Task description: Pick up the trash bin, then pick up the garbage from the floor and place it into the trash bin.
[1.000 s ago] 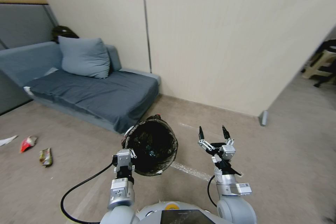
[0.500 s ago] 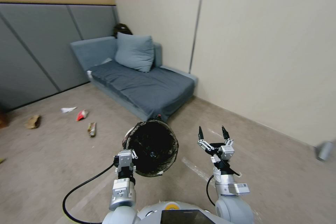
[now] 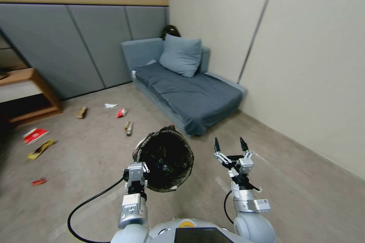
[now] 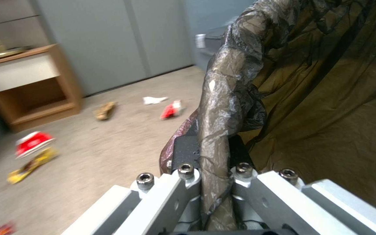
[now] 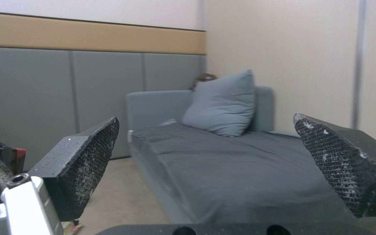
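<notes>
The trash bin (image 3: 165, 159), lined with a black bag, hangs tilted above the floor with its mouth facing me. My left gripper (image 3: 136, 168) is shut on its near rim; in the left wrist view the jaws clamp the bag-covered rim (image 4: 216, 130). My right gripper (image 3: 229, 145) is held up to the bin's right, open and holding nothing, its fingertips (image 5: 90, 160) wide apart. Garbage lies on the floor ahead to the left: a brown scrap (image 3: 80, 112), a white scrap (image 3: 110, 105), a red wrapper (image 3: 121, 112), a greenish wrapper (image 3: 129, 128), a red-and-white packet (image 3: 35, 135) and a yellow wrapper (image 3: 41, 149).
A grey sofa (image 3: 197, 98) with a cushion stands against the back wall, right of the garbage. A low wooden shelf (image 3: 28, 95) is at the far left. A beige wall (image 3: 315, 64) runs along the right. A small red scrap (image 3: 39, 181) lies near left.
The camera has swung left, so the sofa slid rightward in the picture and the shelf and more garbage came into view. Both arms keep the same pose, bin still held.
</notes>
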